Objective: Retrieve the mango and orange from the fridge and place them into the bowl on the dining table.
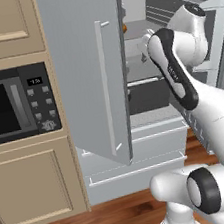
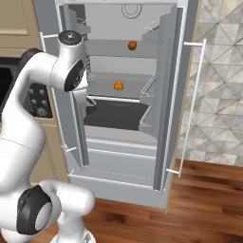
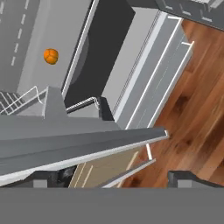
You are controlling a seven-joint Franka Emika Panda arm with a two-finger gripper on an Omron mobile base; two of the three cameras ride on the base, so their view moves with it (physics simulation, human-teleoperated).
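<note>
The fridge stands with both doors swung open. The red mango lies on an upper shelf. One shelf lower rests the bright orange, above a dark drawer. In the hand view the orange is at the upper left, far from my fingers. My gripper is open and holds nothing. It hangs high beside the left door, looking down past that door's upright front edge at the shelves and the floor. The bowl and the dining table are out of view.
A black-fronted microwave sits in beige cabinets left of the fridge. The right door with its white bar handle juts toward a tiled wall. Wood floor runs in front.
</note>
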